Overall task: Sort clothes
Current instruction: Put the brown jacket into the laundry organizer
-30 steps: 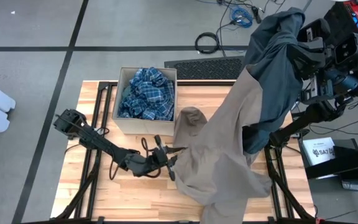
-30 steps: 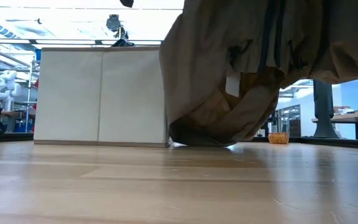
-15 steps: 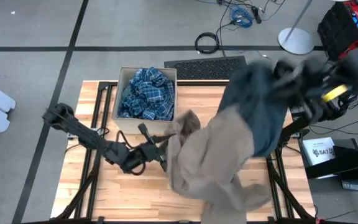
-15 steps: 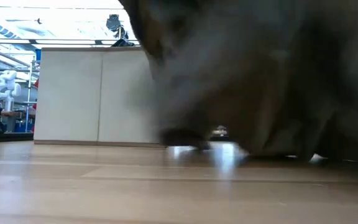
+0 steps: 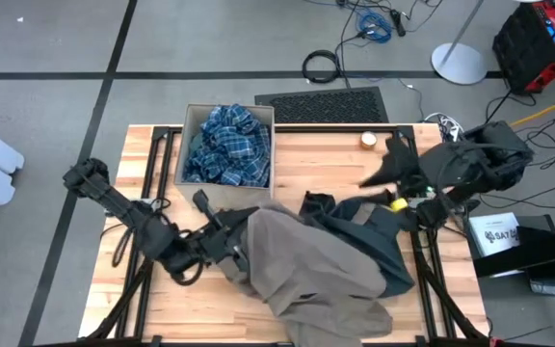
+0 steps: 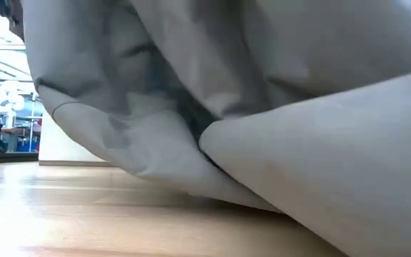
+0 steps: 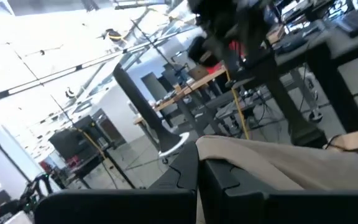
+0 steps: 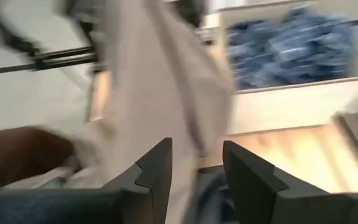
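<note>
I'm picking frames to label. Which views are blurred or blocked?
Right wrist view: motion-smeared across the taupe garment and plaid shirt. Low view: taupe fabric fills it, too close to focus. High view: sharp. Left wrist view: bright ceiling glare.

In the low view, most of the room and the tabletop (image 6: 84, 221) beyond are hidden by the taupe-brown garment (image 6: 262, 107), which is cut off by the top, right and bottom edges. In the high view, the left end effector (image 5: 227, 243) is partly covered by that garment's edge (image 5: 297, 265), and the lower hem is cut off by the picture's bottom. The right wrist view is blurred; the plaid shirt (image 8: 291, 46) is seen only as a blue smear.
</note>
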Controlling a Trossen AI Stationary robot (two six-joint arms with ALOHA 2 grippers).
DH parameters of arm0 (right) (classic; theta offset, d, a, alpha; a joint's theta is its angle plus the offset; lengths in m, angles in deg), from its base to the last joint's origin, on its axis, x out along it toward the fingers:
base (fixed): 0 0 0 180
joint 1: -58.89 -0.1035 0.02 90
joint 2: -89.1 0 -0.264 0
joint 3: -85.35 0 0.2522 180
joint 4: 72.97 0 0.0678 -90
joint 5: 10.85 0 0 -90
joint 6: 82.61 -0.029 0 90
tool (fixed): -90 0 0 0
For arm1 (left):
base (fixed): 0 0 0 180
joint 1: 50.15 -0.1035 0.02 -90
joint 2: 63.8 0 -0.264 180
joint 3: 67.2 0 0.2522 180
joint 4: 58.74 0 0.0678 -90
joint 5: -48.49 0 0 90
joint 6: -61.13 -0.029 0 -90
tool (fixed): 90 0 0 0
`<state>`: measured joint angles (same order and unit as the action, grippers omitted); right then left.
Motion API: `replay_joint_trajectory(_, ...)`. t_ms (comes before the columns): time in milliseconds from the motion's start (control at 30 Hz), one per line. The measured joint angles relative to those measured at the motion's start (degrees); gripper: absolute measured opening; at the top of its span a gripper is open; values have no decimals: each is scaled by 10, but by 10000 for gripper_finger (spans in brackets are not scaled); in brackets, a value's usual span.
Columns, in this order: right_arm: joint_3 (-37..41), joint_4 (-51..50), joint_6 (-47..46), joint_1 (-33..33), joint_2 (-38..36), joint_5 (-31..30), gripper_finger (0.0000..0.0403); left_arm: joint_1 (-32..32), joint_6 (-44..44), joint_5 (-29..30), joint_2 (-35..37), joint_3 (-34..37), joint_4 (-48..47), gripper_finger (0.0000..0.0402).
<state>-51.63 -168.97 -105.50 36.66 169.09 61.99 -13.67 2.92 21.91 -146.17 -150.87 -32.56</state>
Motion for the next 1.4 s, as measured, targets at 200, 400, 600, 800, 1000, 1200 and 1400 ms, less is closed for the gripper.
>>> replay_joint_trajectory(200, 57, 31, 5, 61, -3, 90, 126, 30, -12, 16, 0, -65, 0, 1)
replay_joint_trajectory(400, 144, 224, 13, 28, -2, 223, 126, 16, -8, 109, 0, -122, 0, 1)
replay_joint_trajectory(600, 274, 465, 40, -55, 8, 182, 125, -27, 3, 166, 2, -157, -45, 1)
replay_joint_trajectory(800, 383, 684, 115, -103, 92, 61, 125, -78, 9, 166, 2, -158, -45, 5)
replay_joint_trajectory(1000, 378, 887, 210, -105, 218, -18, 125, -134, 9, 200, 2, -158, -15, 6)
replay_joint_trajectory(1200, 306, 882, 225, -108, 311, -201, 125, -157, 24, 206, 2, -158, -29, 7)
replay_joint_trajectory(1400, 199, 817, 246, -109, 400, -368, 125, -169, 54, 197, 1, -158, -30, 8)
